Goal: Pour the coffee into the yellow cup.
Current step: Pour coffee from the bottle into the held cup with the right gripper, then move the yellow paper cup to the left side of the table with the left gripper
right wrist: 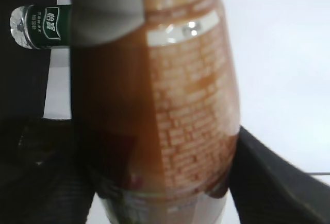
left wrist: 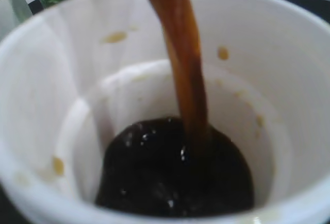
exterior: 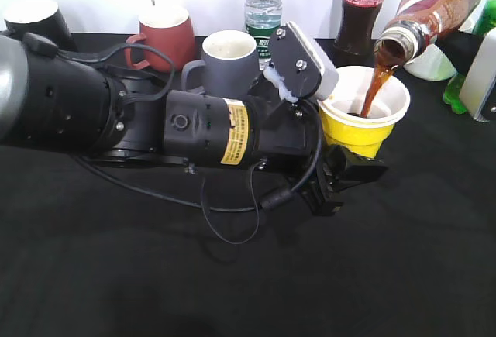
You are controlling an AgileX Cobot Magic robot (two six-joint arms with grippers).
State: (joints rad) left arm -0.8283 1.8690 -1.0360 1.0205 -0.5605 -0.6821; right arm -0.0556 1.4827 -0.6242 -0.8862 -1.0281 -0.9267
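The yellow cup (exterior: 364,124) with a white inside is held by my left gripper (exterior: 350,173), shut on its lower body, right of centre. The coffee bottle (exterior: 430,13) is tilted mouth-down above the cup, held by my right gripper (exterior: 469,39) at the top right. A brown stream (exterior: 377,81) runs from its mouth into the cup. The left wrist view looks into the cup (left wrist: 46,105), with dark coffee (left wrist: 175,172) pooled at the bottom. The right wrist view shows the bottle (right wrist: 170,105) between the dark fingers.
Along the back stand a black mug (exterior: 35,19), a red mug (exterior: 164,36), a grey mug (exterior: 226,60), a water bottle (exterior: 263,8) and a cola bottle (exterior: 361,8). A green bottle (exterior: 465,81) stands at the right edge. The table has a black cloth (exterior: 232,275).
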